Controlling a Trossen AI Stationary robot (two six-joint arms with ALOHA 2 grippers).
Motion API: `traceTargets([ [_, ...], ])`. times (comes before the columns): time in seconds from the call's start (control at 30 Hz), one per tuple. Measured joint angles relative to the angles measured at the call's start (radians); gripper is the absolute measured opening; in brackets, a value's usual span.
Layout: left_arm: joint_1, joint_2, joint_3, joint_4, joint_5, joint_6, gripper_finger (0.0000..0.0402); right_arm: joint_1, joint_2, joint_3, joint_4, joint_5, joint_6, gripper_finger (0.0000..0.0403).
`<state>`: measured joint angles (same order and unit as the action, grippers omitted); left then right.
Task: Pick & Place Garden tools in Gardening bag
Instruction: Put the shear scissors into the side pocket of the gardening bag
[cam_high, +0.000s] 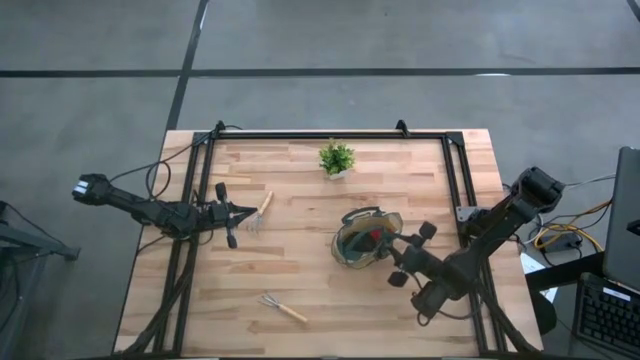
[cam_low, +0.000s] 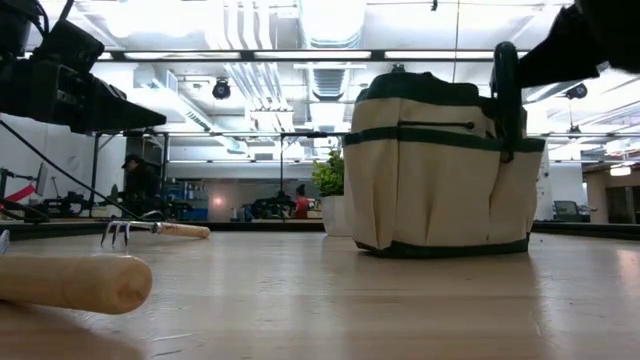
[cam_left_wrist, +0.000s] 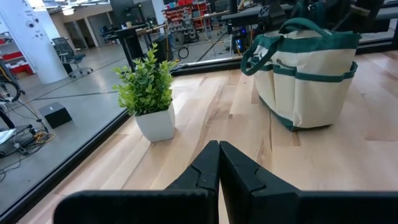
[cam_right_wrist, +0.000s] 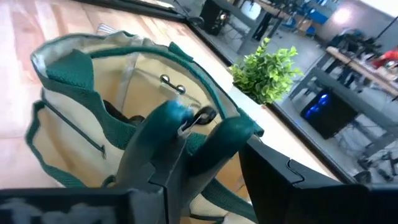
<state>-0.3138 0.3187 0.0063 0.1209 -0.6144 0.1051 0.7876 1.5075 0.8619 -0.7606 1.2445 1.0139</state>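
Gripping teal-handled pruning shears (cam_right_wrist: 180, 134), the right gripper (cam_high: 398, 262) hangs at the rim of the gardening bag (cam_high: 366, 237). Left gripper (cam_high: 243, 212), pinched shut and empty, sits beside one rake (cam_high: 260, 212); another rake (cam_high: 283, 308) lies apart on the surface (cam_high: 300, 270)

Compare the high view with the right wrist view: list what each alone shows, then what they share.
Only the high view: the left gripper and a lone wooden-handled rake lying apart from the bag. Only the right wrist view: pruning shears clamped above the bag's open mouth. Both: the gardening bag, the potted plant and the right gripper.
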Motion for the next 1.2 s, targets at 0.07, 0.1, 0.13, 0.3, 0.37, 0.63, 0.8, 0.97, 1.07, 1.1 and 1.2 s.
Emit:
traceTargets([
  [0.07,0.0,0.0,0.0,-0.001,0.0,0.0,0.0012,0.0,-0.029,0.003,0.001,-0.026,-0.027,0.0141],
  [0.1,0.0,0.0,0.0,-0.001,0.0,0.0,0.0012,0.0,-0.046,0.005,0.0,-0.044,-0.041,0.0141],
  [0.13,0.0,0.0,0.0,-0.003,0.0,0.0,0.0012,0.0,-0.065,0.008,0.001,-0.064,-0.05,0.0141],
  [0.3,0.0,0.0,0.0,-0.005,0.0,0.0,0.0012,0.0,-0.158,0.009,0.001,-0.142,-0.073,0.0132],
  [0.37,0.0,0.0,0.0,-0.005,0.0,0.0,0.0012,0.0,-0.19,0.008,0.001,-0.162,-0.076,0.0128],
  [0.63,0.0,0.0,0.0,-0.005,0.0,0.0,0.0012,0.0,-0.208,-0.005,0.002,-0.206,-0.077,0.0115],
  [0.8,0.0,0.0,0.0,-0.005,0.0,0.0,0.0012,-0.005,-0.142,-0.013,-0.032,-0.199,-0.021,0.0105],
  [0.97,0.0,0.0,0.0,-0.005,0.0,0.0,0.0012,-0.004,-0.119,-0.013,-0.048,-0.191,-0.006,0.0095],
  [1.07,0.0,0.0,0.0,-0.005,0.0,0.0,0.0012,-0.006,-0.131,-0.013,-0.049,-0.215,-0.004,0.0096],
  [1.1,0.0,0.0,0.0,-0.005,0.0,0.0,0.0012,-0.007,-0.138,-0.013,-0.051,-0.23,-0.004,0.0098],
  [1.2,0.0,0.0,0.0,-0.005,0.0,0.0,0.0012,-0.007,-0.15,-0.013,-0.054,-0.256,0.01,0.0113],
])
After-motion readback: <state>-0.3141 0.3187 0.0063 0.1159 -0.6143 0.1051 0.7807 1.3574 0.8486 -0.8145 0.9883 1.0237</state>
